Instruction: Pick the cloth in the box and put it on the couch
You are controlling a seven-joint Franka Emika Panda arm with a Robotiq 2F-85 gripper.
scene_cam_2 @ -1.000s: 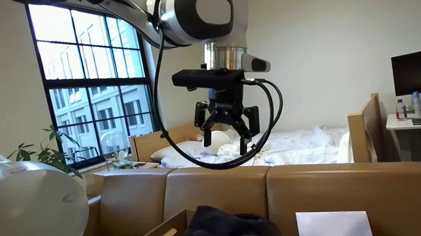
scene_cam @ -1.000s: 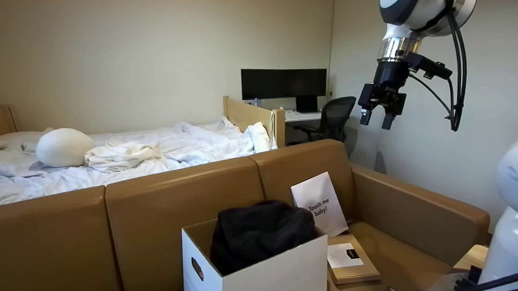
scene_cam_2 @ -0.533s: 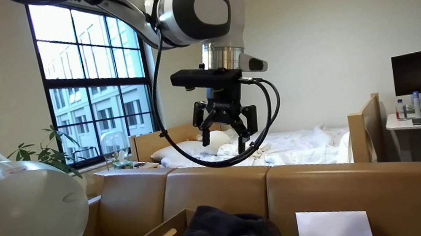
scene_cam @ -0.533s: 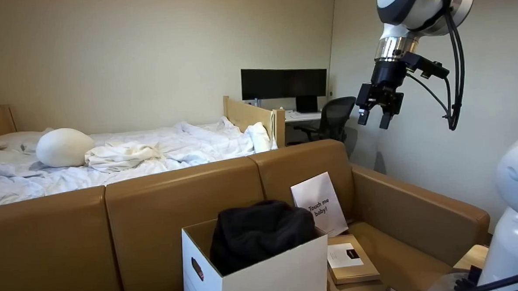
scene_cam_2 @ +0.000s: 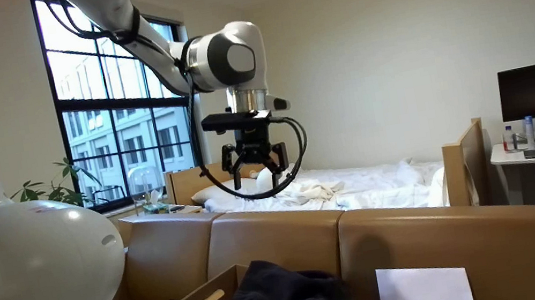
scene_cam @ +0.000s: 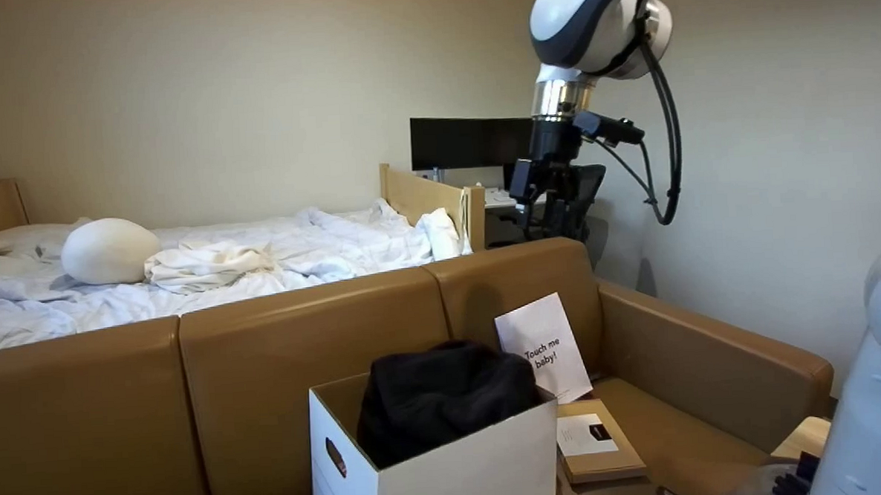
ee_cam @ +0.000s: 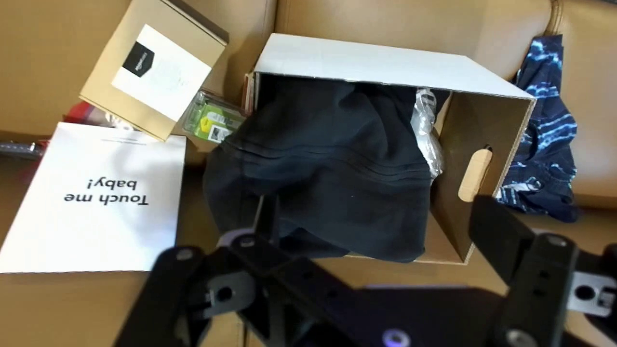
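Note:
A black cloth (scene_cam: 447, 400) lies bunched in a white cardboard box (scene_cam: 469, 469) on the brown couch (scene_cam: 310, 335). Both exterior views show the cloth (scene_cam_2: 287, 299) standing above the box rim. In the wrist view the cloth (ee_cam: 332, 178) fills most of the box (ee_cam: 385, 60) and hangs over two of its edges. My gripper (scene_cam: 536, 221) is open and empty, high above the couch and apart from the cloth. In an exterior view the gripper's spread fingers (scene_cam_2: 256, 181) show against the bed. In the wrist view the fingers (ee_cam: 378, 212) frame part of the cloth.
A white "Touch me baby!" card (scene_cam: 541, 347) leans on the backrest beside the box. A brown package (scene_cam: 601, 445) lies by it. A dark blue patterned garment (ee_cam: 544, 130) lies on the box's other side. A bed (scene_cam: 321, 241) stands behind the couch.
The arm and open gripper have swung left in both exterior views, mostly within the last half second. The gripper looks smaller in an exterior view. The cloth and box have not moved.

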